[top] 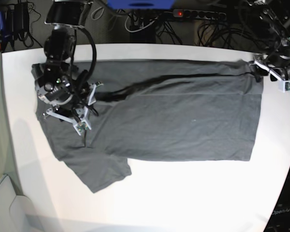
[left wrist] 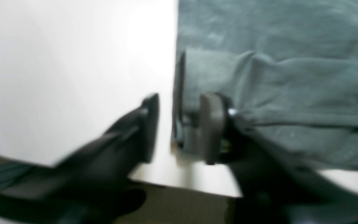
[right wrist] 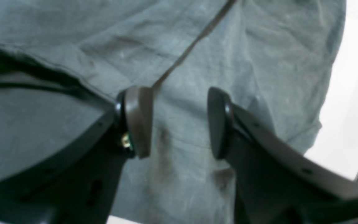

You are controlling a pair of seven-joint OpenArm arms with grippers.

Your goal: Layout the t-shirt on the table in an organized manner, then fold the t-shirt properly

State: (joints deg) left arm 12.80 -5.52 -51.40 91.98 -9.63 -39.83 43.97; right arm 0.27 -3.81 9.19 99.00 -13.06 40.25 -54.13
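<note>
- looking through my left wrist camera, i see my left claw (left wrist: 179, 127) spread at the straight edge of the t-shirt (left wrist: 291, 87). one pad rests over the bare white table (left wrist: 57, 77), the other is on the grey cloth. a raised bit of the edge stands between the pads, but the picture is blurred and they do not press it together.
- in my right wrist camera, my right claw (right wrist: 179, 123) is spread too, its pads low over the t-shirt (right wrist: 235, 56). no cloth is pinched between them. a seam runs diagonal above the pads, and a dark fold opens at the left.
- in the base view, the t-shirt (top: 183, 121) lies flat along the table (top: 183, 198), with a long dark fold near its far edge. my right claw (top: 82, 108) is over the sleeve end, and my left claw (top: 275, 72) is at the far hem corner.
</note>
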